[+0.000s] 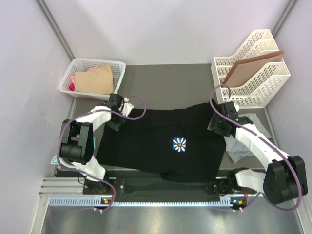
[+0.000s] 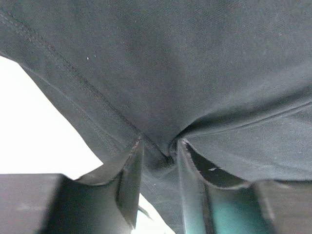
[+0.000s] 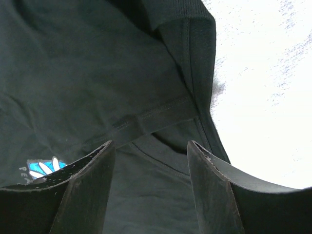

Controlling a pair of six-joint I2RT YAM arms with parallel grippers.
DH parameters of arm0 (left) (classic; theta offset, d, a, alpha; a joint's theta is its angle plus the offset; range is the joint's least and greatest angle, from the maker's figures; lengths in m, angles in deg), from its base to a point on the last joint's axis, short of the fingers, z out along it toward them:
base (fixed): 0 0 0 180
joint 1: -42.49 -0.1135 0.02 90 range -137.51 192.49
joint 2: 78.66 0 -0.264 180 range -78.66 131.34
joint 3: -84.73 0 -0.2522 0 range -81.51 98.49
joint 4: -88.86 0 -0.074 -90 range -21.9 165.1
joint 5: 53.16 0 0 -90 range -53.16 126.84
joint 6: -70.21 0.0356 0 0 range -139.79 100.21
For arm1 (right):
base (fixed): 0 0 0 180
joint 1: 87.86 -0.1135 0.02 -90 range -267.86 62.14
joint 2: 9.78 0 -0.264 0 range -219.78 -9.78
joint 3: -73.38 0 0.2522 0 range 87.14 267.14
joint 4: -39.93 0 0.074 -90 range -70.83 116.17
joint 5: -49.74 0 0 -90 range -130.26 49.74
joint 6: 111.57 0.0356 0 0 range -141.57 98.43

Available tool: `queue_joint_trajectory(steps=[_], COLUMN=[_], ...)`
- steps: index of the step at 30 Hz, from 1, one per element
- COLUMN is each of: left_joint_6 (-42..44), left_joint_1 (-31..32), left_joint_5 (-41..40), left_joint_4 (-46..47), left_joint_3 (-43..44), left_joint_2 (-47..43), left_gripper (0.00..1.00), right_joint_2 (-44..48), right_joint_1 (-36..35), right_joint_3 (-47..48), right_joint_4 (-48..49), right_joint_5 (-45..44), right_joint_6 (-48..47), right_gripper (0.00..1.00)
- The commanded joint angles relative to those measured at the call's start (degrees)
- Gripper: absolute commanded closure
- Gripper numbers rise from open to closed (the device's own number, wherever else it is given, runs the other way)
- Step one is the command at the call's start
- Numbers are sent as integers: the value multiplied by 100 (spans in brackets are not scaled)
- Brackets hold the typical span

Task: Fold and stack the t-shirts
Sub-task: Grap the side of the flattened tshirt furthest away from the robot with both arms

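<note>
The black t-shirt (image 1: 161, 141) lies spread across the middle of the table, its blue-and-white flower print (image 1: 179, 144) facing up. My left gripper (image 1: 117, 121) is at the shirt's far left corner. In the left wrist view that gripper (image 2: 158, 145) is closing on a puckered fold of the black cloth (image 2: 195, 73). My right gripper (image 1: 217, 125) hangs over the far right corner. Seen from the right wrist, it (image 3: 151, 146) stands open with a hemmed edge of the black shirt (image 3: 97, 73) lying under it. The light grey t-shirt (image 1: 243, 146) lies crumpled at the right, partly under the black one and my right arm.
A white basket (image 1: 97, 62) with brown paper and pink items stands at the back left. A white file rack (image 1: 265, 80) holding a stiff brown board (image 1: 251, 68) stands at the back right. Both arm bases sit on the rail at the near edge.
</note>
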Motion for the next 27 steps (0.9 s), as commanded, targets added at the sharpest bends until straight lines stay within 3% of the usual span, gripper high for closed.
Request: queue_joint_trajectory(steps=[1, 7, 10, 13, 20, 27], left_joint_6=[122, 201, 254, 289, 404, 491], left_joint_1=[-90, -99, -99, -99, -125, -169], left_joint_5=[-50, -6, 55, 29, -6, -76], left_joint_4=[-58, -251, -348, -392, -498, -515], left_joint_3=[81, 116, 134, 143, 230, 292], left_joint_2=[-102, -261, -322, -401, -525, -577], left_gripper=[67, 69, 81, 100, 100, 100], right_joint_2=[-85, -181, -313, -427, -717, -1077], right_joint_1=[-20, -20, -12, -20, 59, 103], right_joint_3=[-18, -150, -220, -247, -133, 43], right_joint_4=[256, 309, 353, 405, 458, 643], right_joint_5=[-30, -65, -74, -170, -364, -329], right_joint_6=[68, 129, 138, 156, 24, -11], right_gripper=[40, 39, 35, 32, 32, 51])
